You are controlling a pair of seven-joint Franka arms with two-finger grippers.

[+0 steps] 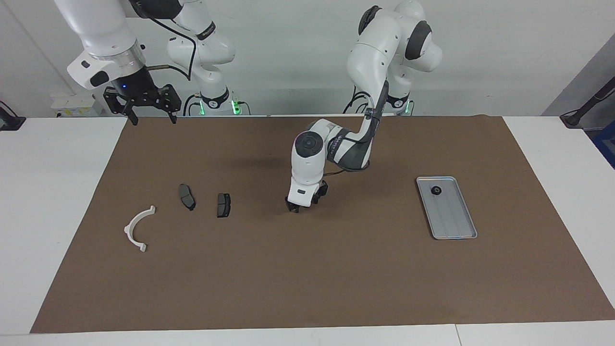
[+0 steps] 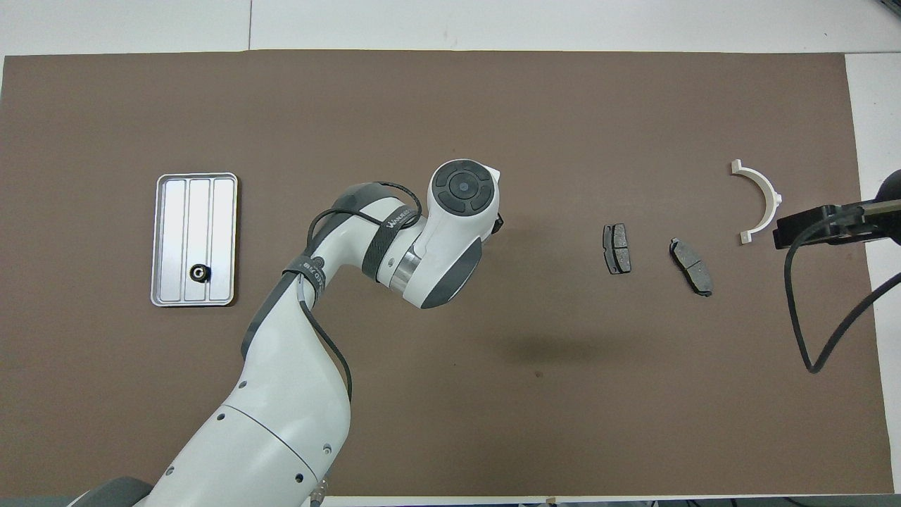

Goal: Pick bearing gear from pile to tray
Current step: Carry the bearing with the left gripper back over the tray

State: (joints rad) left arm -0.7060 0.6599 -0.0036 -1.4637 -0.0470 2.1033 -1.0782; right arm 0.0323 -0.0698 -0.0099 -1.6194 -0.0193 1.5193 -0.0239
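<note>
My left gripper is down at the brown mat in the middle of the table, between the pile and the tray. The hand hides whatever lies under it, and in the overhead view the left wrist covers it. The silver tray lies toward the left arm's end, with one small black round bearing gear in it. The pile toward the right arm's end shows two dark brake pads and a white arc bracket. My right gripper waits open, raised over the middle of the mat's short edge.
In the overhead view the brake pads and the bracket lie in a loose row. The right gripper's cable hangs near them. White table borders the mat on all sides.
</note>
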